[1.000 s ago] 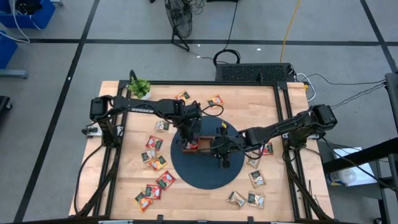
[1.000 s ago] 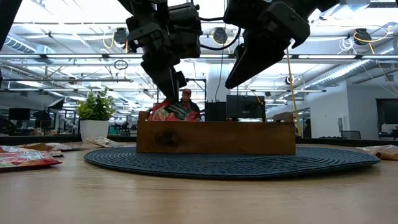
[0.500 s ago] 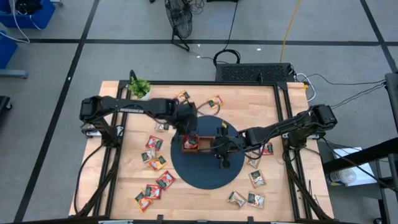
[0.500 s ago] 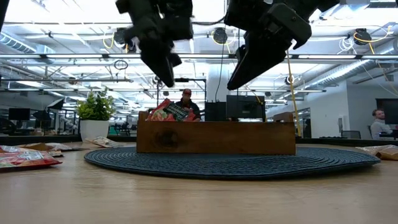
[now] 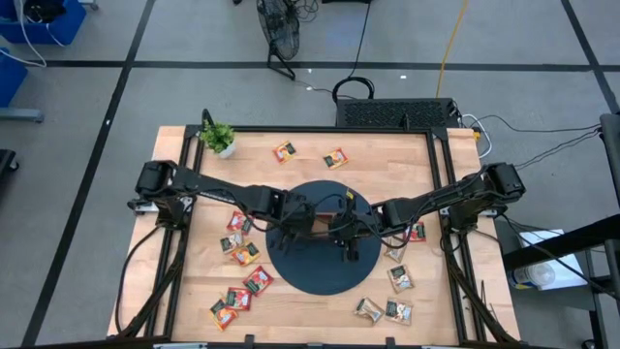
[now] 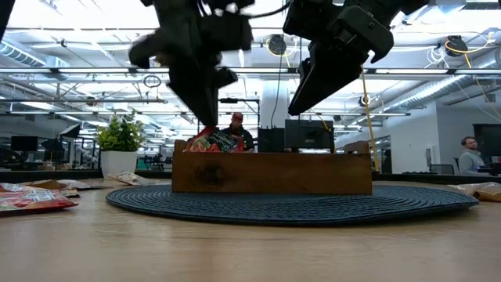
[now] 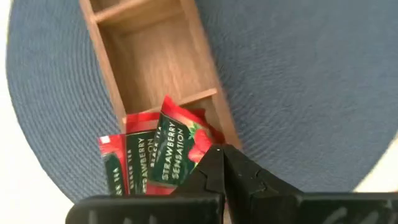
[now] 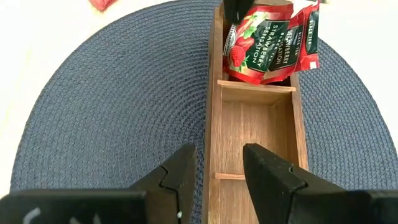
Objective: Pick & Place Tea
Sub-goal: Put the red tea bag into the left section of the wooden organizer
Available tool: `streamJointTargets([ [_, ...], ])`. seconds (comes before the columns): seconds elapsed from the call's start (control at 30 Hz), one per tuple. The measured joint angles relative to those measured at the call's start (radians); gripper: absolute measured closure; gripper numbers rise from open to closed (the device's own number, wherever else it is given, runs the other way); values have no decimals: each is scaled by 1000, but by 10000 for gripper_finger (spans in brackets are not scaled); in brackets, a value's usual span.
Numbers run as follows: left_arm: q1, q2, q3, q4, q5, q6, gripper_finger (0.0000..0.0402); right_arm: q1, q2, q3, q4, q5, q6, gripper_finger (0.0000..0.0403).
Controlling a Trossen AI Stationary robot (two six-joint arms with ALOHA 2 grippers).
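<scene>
The left gripper (image 7: 221,163) was closed, its two dark fingers pressed together with nothing seen between them, and it hung just above the end compartment of the brown three-compartment wooden tray (image 7: 193,62) where the red strawberry tea sachets (image 7: 158,152) stood. These sachets leaned on each other and rose a little over the tray wall, as the low view showed (image 6: 213,141). The right gripper (image 8: 217,171) was half open and held nothing; it hovered over the middle of the same tray, looking along it toward the red sachets (image 8: 264,40). The tray lay on the round dark blue woven mat (image 5: 320,262). Many other small flat tea sachets (image 5: 242,291), red, orange and beige with green, lay on the light wooden table (image 5: 387,155) around the mat, well apart from the tray. I judged that a sachet was very light, thin and soft, with a smooth foil skin that could slip, so the best hold was on one free edge or corner, with a gentle pinch. The two grippers were near each other over the tray, so room there was narrow; beside the mat the table gave more free space.
</scene>
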Motion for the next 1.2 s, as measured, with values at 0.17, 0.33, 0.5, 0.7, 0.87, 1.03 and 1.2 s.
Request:
streamJointTargets([
  [0.17, 23, 48, 1, -17, -6, -19, 400, 0, 0, 0, 4, 0, 0, 284],
  [0.33, 33, 97, 1, -25, 38, -22, 401, 0, 0, 0, 5, 0, 0, 284],
  [0.5, 33, 121, 1, -2, 38, -22, 400, 0, 0, 0, 7, 0, 0, 284],
  [0.7, 34, 123, 0, 66, -16, -55, 400, 0, 0, 0, 9, 0, 0, 284],
  [0.87, 28, 123, 0, 81, -124, -77, 400, 0, 0, 0, 8, 0, 0, 284],
  [1.03, 16, 123, 0, 87, -245, -97, 400, 0, 0, 0, 7, 0, 0, 284],
  [1.2, 3, 112, 0, 104, -223, -101, 399, 0, 0, 0, 8, 0, 0, 284],
])
